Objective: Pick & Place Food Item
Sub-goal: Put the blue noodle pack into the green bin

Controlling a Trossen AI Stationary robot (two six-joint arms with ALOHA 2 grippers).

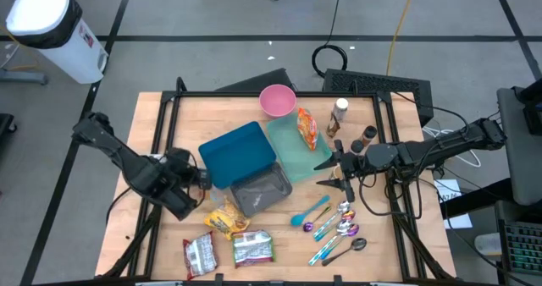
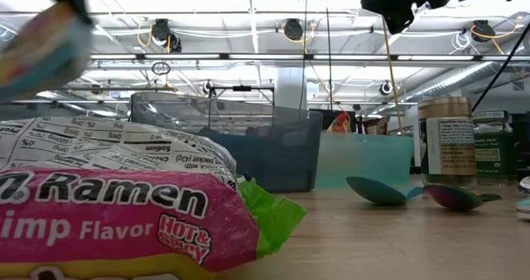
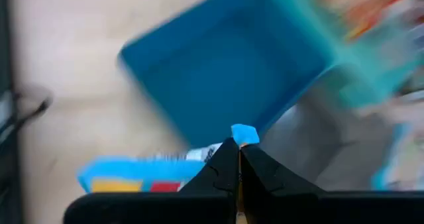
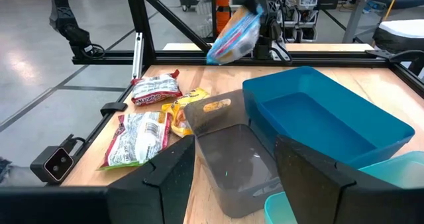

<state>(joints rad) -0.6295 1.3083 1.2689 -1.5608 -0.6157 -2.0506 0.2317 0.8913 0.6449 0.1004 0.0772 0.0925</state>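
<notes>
My left end effector (image 3: 238, 159) is clenched on the corner of a blue-edged food packet (image 4: 233, 36), which hangs lifted off the worktop (image 1: 161, 121) just beside the blue bin (image 1: 239, 153). I judge the pick done and the carry in hand: next I must bring the packet over a bin's rim and let go, keeping clear of the grey bin (image 1: 262, 190) wall. My right end effector (image 1: 332, 171) waits half open, holding nothing, over the teal tray (image 1: 292, 144); open worktop lies on my left side.

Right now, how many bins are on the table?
3: blue bin at the centre, grey bin beside it toward the packets, teal bin beside it toward the jars. None looks hidden.
</notes>
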